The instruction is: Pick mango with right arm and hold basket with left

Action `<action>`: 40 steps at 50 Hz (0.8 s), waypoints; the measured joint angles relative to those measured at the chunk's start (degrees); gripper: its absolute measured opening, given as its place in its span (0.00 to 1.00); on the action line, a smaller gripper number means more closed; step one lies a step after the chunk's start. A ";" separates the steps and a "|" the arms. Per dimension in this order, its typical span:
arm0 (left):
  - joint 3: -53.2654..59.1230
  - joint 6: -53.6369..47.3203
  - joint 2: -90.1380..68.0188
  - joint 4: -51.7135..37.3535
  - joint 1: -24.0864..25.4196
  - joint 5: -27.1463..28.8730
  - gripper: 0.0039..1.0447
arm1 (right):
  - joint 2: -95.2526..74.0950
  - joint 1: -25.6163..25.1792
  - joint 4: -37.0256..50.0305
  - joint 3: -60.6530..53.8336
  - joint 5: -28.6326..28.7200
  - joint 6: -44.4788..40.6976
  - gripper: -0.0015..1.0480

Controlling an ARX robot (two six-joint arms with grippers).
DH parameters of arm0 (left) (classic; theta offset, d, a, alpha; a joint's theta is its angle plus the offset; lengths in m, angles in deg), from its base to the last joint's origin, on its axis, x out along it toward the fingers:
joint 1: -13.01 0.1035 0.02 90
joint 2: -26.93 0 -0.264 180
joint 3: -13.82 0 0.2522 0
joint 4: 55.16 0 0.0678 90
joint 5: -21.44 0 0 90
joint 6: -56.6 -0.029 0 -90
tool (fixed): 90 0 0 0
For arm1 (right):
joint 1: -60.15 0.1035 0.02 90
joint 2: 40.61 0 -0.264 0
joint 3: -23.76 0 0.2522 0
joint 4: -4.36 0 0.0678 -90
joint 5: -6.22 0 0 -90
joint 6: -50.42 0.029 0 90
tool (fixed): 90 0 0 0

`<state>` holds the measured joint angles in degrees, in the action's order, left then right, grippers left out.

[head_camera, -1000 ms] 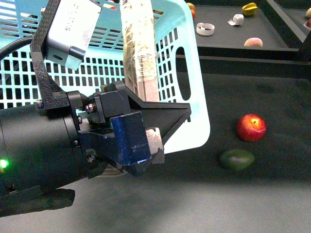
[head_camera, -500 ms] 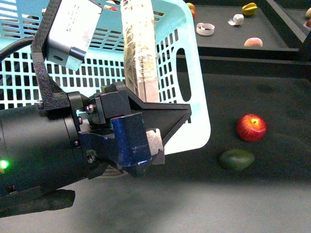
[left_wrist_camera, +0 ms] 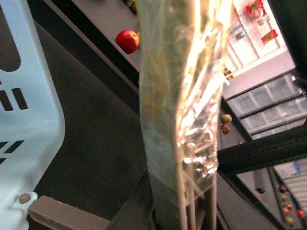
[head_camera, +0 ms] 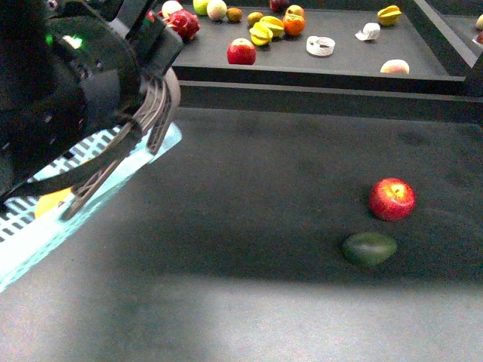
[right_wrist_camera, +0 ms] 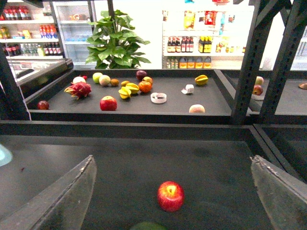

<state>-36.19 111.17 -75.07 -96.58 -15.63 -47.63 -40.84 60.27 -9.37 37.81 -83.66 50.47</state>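
At far left in the front view, the bulky left arm [head_camera: 68, 83] hangs over the basket [head_camera: 30, 241], which is held tipped above the dark table [head_camera: 249, 302]; a yellow-orange patch seen through its slots [head_camera: 51, 202] is probably the mango. The taped handle [left_wrist_camera: 180, 96] fills the left wrist view. Further right lie a red apple [head_camera: 392, 198] and an avocado [head_camera: 369, 248], just beside each other. The right fingers [right_wrist_camera: 72, 196] stand spread wide, empty, above the apple.
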 joint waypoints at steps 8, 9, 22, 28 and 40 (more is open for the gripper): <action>-8.76 10.34 -7.93 0.24 3.02 -3.69 0.12 | 0.00 0.00 0.00 0.00 -0.02 -0.02 0.92; -9.88 12.20 -9.16 0.02 3.45 -4.09 0.12 | 0.00 0.00 0.00 0.00 -0.02 -0.02 0.92; -18.95 22.88 -20.52 -6.43 7.56 -3.52 0.12 | 0.00 0.00 0.00 0.00 -0.04 -0.02 0.92; -21.86 25.97 -26.32 -11.30 10.54 -1.79 0.12 | 0.00 0.00 0.00 0.00 -0.04 -0.02 0.92; -23.26 27.41 -32.70 -18.69 12.52 -2.43 0.12 | 0.00 0.00 0.00 0.00 -0.04 -0.02 0.92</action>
<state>-59.44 138.58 -107.77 -115.27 -3.11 -50.06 -40.84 60.27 -9.37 37.81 -83.70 50.45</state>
